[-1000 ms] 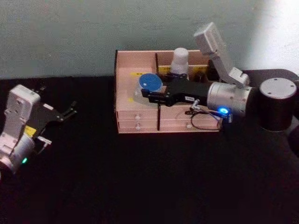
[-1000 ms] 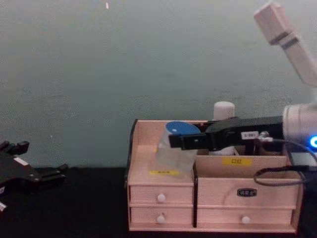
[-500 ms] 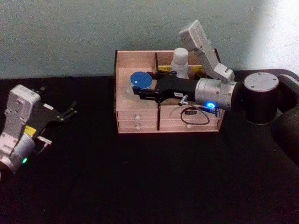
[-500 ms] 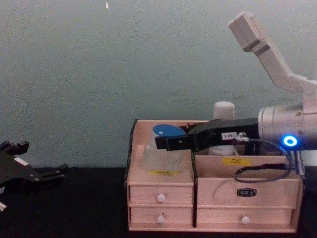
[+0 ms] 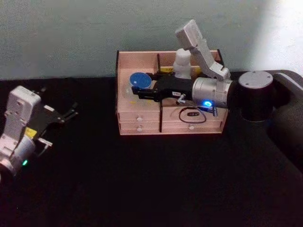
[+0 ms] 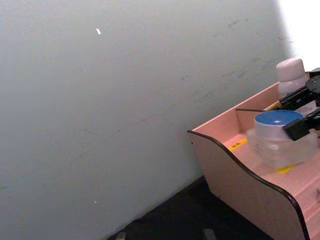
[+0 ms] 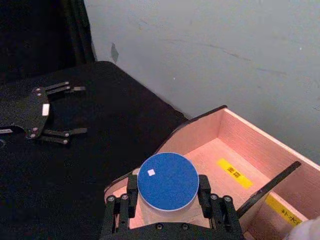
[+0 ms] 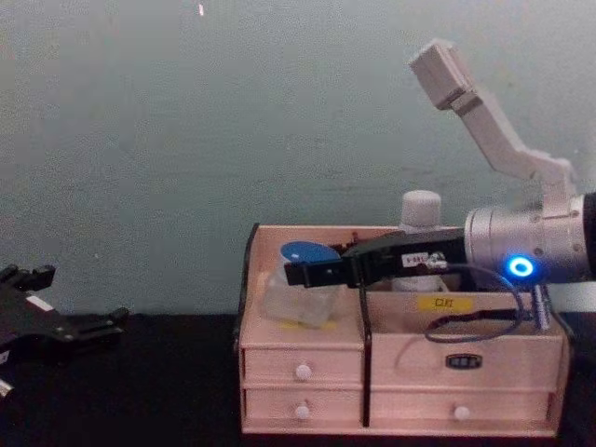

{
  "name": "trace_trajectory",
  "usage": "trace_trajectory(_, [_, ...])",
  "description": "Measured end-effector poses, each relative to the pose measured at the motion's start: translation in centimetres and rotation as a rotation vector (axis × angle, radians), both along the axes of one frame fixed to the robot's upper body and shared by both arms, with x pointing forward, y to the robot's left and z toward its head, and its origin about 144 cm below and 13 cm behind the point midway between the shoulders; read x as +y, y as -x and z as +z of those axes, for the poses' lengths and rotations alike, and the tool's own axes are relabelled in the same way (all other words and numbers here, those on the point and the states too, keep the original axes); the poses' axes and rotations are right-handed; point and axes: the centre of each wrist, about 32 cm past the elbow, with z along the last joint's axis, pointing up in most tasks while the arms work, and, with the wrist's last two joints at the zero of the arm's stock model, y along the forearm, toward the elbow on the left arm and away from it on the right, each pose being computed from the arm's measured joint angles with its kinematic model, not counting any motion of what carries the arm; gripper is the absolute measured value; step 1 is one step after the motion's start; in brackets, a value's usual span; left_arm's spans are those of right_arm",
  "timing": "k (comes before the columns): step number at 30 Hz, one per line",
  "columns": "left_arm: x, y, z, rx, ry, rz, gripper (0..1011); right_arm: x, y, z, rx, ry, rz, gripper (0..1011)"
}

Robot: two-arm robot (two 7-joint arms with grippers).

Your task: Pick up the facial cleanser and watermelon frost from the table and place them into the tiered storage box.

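A clear jar with a blue lid [image 5: 140, 80], which I take for the watermelon frost, is in the left compartment of the tiered storage box [image 5: 142, 124]. My right gripper [image 5: 137, 91] is shut on it from the right. From the chest the jar [image 8: 298, 291] is tilted, low over the compartment floor; I cannot tell whether it touches. The right wrist view shows black fingers [image 7: 131, 192] on both sides of the lid [image 7: 168, 181]. A white capped bottle [image 5: 182, 61], likely the facial cleanser, stands upright in the back right compartment. My left gripper [image 5: 66, 115] rests open at the far left.
The pinkish wooden box [image 8: 307, 372] stands against a pale green wall on a black table. It has yellow labels and white-knobbed drawers. A black cable [image 8: 475, 321] loops off the right wrist over the box front. Bare black tabletop lies between the box and the left arm.
The right gripper carried the blue-lidded jar leftward and down, deeper into the left compartment. The left arm has not moved.
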Motion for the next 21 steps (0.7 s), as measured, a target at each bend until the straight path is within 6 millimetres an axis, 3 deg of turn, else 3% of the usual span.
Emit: trace_trajectory(21, [0.00,0.00,0.00,0.000,0.000,0.000,1001,0.22,-0.54,-0.18,0.011,-0.001,-0.014,720])
